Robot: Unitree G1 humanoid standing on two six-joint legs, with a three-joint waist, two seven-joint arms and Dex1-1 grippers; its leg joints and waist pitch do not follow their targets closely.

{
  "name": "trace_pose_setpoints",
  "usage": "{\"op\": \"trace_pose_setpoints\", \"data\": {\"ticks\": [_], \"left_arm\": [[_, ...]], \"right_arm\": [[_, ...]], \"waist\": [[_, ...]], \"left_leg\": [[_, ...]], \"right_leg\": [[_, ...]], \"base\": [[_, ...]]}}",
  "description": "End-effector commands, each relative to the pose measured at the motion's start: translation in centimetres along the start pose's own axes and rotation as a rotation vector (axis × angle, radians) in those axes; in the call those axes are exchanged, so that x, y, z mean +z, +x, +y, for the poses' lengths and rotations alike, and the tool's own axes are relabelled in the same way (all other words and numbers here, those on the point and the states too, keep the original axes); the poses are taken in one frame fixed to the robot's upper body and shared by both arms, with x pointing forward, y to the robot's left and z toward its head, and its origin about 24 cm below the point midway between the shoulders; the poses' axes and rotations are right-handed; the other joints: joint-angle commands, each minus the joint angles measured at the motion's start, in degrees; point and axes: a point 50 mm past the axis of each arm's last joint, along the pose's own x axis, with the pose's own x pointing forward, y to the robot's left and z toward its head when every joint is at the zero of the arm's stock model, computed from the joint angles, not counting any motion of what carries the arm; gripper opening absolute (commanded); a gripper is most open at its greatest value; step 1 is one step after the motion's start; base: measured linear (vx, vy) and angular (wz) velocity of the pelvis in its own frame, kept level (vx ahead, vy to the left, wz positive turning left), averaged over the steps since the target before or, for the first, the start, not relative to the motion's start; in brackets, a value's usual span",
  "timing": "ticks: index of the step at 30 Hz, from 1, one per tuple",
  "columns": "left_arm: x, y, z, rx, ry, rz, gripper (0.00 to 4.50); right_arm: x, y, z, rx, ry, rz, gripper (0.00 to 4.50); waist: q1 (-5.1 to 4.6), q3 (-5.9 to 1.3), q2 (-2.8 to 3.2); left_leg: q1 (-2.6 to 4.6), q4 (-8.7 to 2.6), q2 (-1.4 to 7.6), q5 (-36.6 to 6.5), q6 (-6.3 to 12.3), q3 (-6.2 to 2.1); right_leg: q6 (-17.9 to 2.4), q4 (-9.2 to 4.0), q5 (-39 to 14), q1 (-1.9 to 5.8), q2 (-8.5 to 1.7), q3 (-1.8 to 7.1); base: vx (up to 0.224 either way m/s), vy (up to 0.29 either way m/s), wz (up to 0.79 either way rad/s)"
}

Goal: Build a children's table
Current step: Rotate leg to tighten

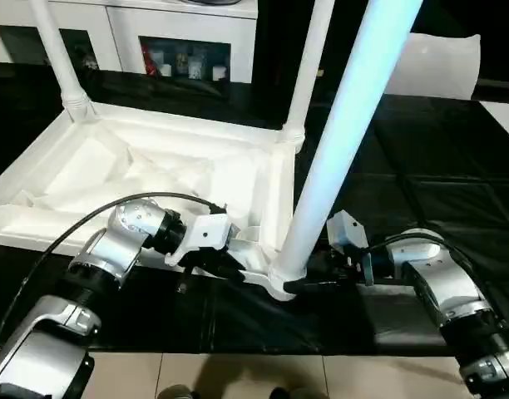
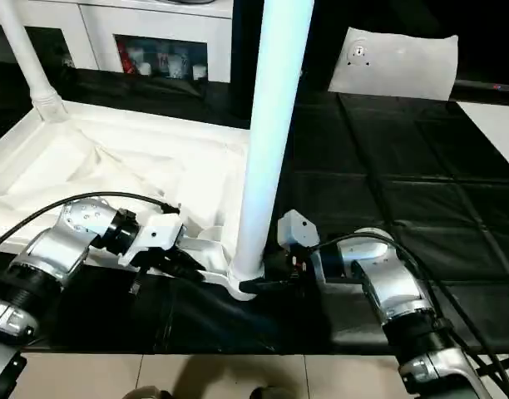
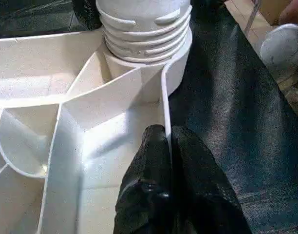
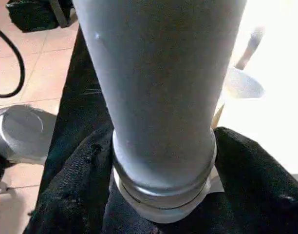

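Tabletop (image 1: 113, 179): laid underside up, centre left of the head view, on a black mat (image 1: 421, 191).
Near leg (image 1: 342, 141): stood in the corner socket (image 1: 279, 278) at lower centre; thread ridges are still exposed above the socket in the left wrist view.
Other legs: two (image 1: 59, 54) (image 1: 308, 66) are seated at the far corners.
Left gripper (image 3: 163, 141): closed, rim (image 3: 164, 102) pinched between the fingers, just beside the socket.
Right gripper (image 1: 308, 283): clamped round the leg's base.
Step judged: leg being screwed home.
Method advised: leg kept upright; rim held firm against turning; turning continued until the ridges are sunk.
Hidden: leg tops cut off at the upper edge; socket depth unseen; fourth corner is not made out.
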Motion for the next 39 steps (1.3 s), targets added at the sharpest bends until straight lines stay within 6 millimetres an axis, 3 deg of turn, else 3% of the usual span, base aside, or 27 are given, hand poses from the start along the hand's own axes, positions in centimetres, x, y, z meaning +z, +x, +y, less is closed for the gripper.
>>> {"op": "trace_pose_setpoints", "data": {"ticks": [1, 9, 11, 13, 15, 16, 19, 20, 21, 22, 27, 28, 29, 33, 39], "left_arm": [[-0.3, 0.9, -0.7, -0.132, 0.024, 0.063, 0.0], [0.0, 1.2, -0.5, -0.09, -0.017, 0.027, 0.0], [0.8, 2.0, 0.3, 0.024, -0.065, -0.016, 0.0], [1.3, 2.8, 0.9, 0.13, -0.115, -0.049, 0.0], [2.0, 3.9, 1.6, 0.263, -0.185, -0.089, 0.0], [2.2, 4.3, 1.7, 0.298, -0.196, -0.092, 0.0], [2.9, 5.6, 2.0, 0.396, -0.261, -0.11, 0.0], [2.9, 5.6, 2.0, 0.396, -0.261, -0.11, 0.0], [3.4, 6.4, 2.1, 0.45, -0.299, -0.112, 0.0], [3.7, 6.8, 2.3, 0.481, -0.319, -0.111, 0.0], [4.7, 7.4, 3.0, 0.577, -0.362, -0.095, 0.0], [4.8, 7.3, 3.3, 0.589, -0.341, -0.078, 0.0], [4.8, 7.2, 3.4, 0.591, -0.329, -0.071, 0.0], [4.0, 6.7, 3.1, 0.585, -0.314, -0.034, 0.0], [2.0, 4.8, 2.4, 0.538, -0.261, -0.011, 0.0]], "right_arm": [[0.1, 0.2, 0.0, 0.021, -0.005, 0.001, 2.82], [-0.3, 1.0, 0.9, 0.045, 0.081, -0.045, 2.72], [-0.2, 2.1, 1.2, -0.037, 0.154, -0.113, 2.72], [-0.1, 3.3, 1.3, -0.148, 0.192, -0.159, 2.72], [0.1, 5.0, 1.2, -0.303, 0.248, -0.193, 2.72], [0.2, 5.7, 1.1, -0.353, 0.273, -0.203, 2.72], [0.6, 7.5, 0.8, -0.493, 0.337, -0.234, 2.71], [0.6, 7.5, 0.8, -0.493, 0.337, -0.234, 2.71], [1.1, 8.9, 0.4, -0.592, 0.388, -0.25, 2.71], [1.4, 9.6, 0.3, -0.633, 0.409, -0.256, 2.7], [2.3, 11.0, -0.4, -0.757, 0.414, -0.246, 2.7], [2.6, 10.8, -0.5, -0.75, 0.387, -0.276, 3.05], [2.6, 10.3, -0.5, -0.752, 0.366, -0.284, 3.4], [2.2, 8.6, -0.5, -0.771, 0.325, -0.295, 3.54], [1.2, 4.8, -0.5, -0.725, 0.215, -0.28, 4.14]], "waist": [[-0.17, -3.0, 0.03], [-0.01, -2.9, 0.28], [0.03, -2.88, 0.41], [0.0, -2.72, 0.16], [-0.36, -2.07, 0.53], [-0.86, -1.96, 0.1], [-1.88, -1.85, 0.31], [-2.42, -1.97, 0.33], [-2.78, -2.13, 0.15], [-3.26, -2.03, 0.45], [-3.72, -2.27, 0.69], [-3.56, -2.5, 0.78], [-3.52, -2.54, 0.86], [-3.19, -3.05, 1.03], [-2.49, -3.27, 0.78]], "left_leg": [[0.16, -3.8, 3.63, -6.04, 5.08, -0.5], [0.26, -3.97, 3.8, -6.36, 4.54, -0.51], [0.28, -4.04, 3.89, -6.41, 4.05, -0.53], [0.26, -4.25, 3.79, -8.43, 3.32, -0.66], [0.45, -4.7, 3.53, -12.88, 0.89, -1.07], [0.4, -4.86, 3.6, -14.3, -0.21, -1.28], [0.0, -5.2, 3.31, -16.59, -1.23, -1.95], [0.13, -5.11, 3.34, -17.25, -0.91, -1.97], [-0.01, -5.14, 3.4, -16.67, -0.32, -1.95], [-0.1, -5.3, 3.54, -16.02, -0.43, -1.82], [0.07, -5.17, 3.28, -15.92, -0.19, -1.73], [-0.05, -5.0, 3.21, -14.12, 0.74, -1.45], [-0.16, -5.0, 3.22, -13.51, 0.98, -1.39], [-0.21, -4.42, 3.11, -8.34, 3.13, -0.93], [-0.43, -4.21, 3.13, -6.53, 5.23, -0.85]], "right_leg": [[-15.31, -3.75, -7.21, 3.0, -5.09, 3.13], [-15.47, -3.76, -7.42, 2.94, -5.06, 3.11], [-15.57, -3.67, -7.11, 2.94, -5.12, 3.23], [-14.71, -4.2, -10.6, 2.92, -5.21, 3.26], [-11.35, -5.41, -23.05, 2.45, -5.43, 3.17], [-9.7, -5.78, -27.29, 2.12, -5.33, 3.15], [-6.72, -6.38, -32.99, 2.02, -5.42, 2.86], [-6.47, -6.54, -32.67, 1.82, -5.46, 3.01], [-6.8, -6.53, -30.79, 1.98, -5.38, 3.05], [-7.85, -6.28, -27.88, 1.67, -5.19, 3.21], [-8.32, -6.42, -25.41, 1.73, -5.11, 3.24], [-9.15, -6.08, -20.33, 1.98, -4.98, 3.44], [-9.51, -5.96, -18.76, 2.07, -4.97, 3.45], [-12.32, -5.09, -9.07, 2.72, -4.9, 3.49], [-12.87, -5.01, -8.9, 3.29, -5.0, 3.25]], "base": [[0.0, 0.0, 0.0], [0.0, 0.0, 0.0], [0.0, 0.0, 0.0], [0.0, 0.0, 0.0], [-0.026, 0.001, -0.02], [-0.051, 0.003, -0.04], [0.0, 0.0, 0.0], [0.0, 0.0, 0.0], [0.0, 0.0, 0.0], [0.0, 0.0, 0.0], [0.0, 0.0, 0.0], [0.0, 0.0, 0.0], [0.0, 0.0, 0.0], [0.014, -0.001, 0.02], [0.0, 0.0, 0.0]]}}
